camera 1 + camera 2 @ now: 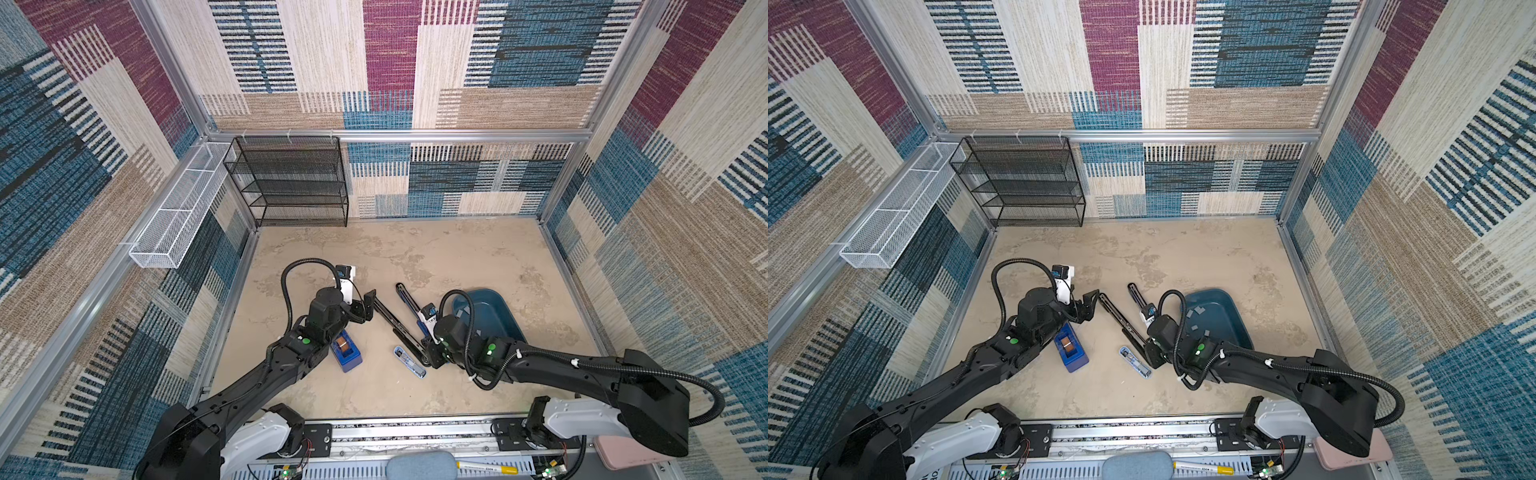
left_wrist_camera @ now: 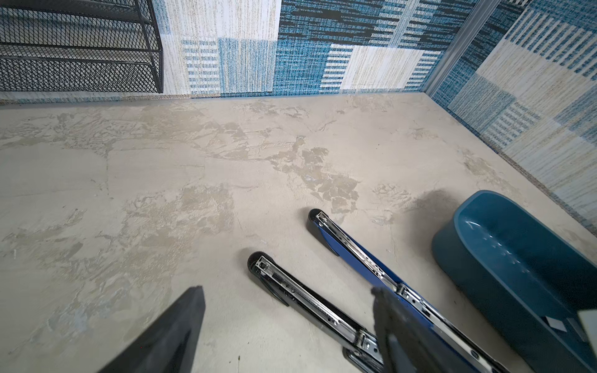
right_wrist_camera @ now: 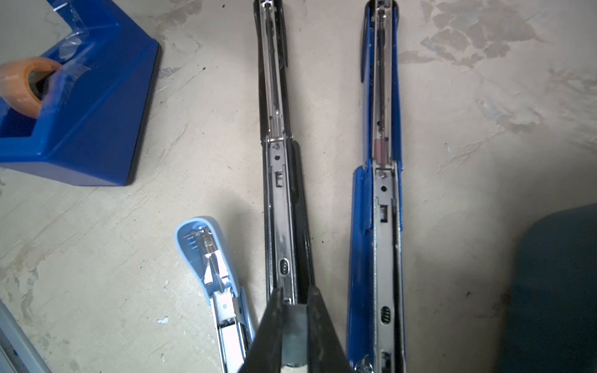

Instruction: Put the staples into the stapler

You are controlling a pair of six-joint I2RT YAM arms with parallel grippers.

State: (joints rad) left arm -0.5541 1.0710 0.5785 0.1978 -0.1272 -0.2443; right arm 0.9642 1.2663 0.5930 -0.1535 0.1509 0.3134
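Staples: one light-grey strip is sitting clamped between the right pincer's fingers with its flat face showing. The fingers are hiding its long sides but not its ends, so its long axis is running along the fingers.
Right pincer: is squeezing nearly closed on that strip and hanging just over the near end of the black stapler.
Black stapler: is lying unfolded flat on the counter with its metal channel facing up. In both top views its long axis is running from near right to far left.
Blue stapler: is lying unfolded just beside it, nearly parallel, with the far ends spreading slightly apart.
Light-blue stapler: the smaller one is lying open on the black stapler's other side, pointing roughly the same way.
Teal tray: is sitting beyond the blue stapler. Loose strips are lying flat in it at mixed angles.
Left pincer: is hanging wide open and gripping nothing, just beside the black stapler's far tip.
Tape dispenser: the blue one is standing under the left arm.
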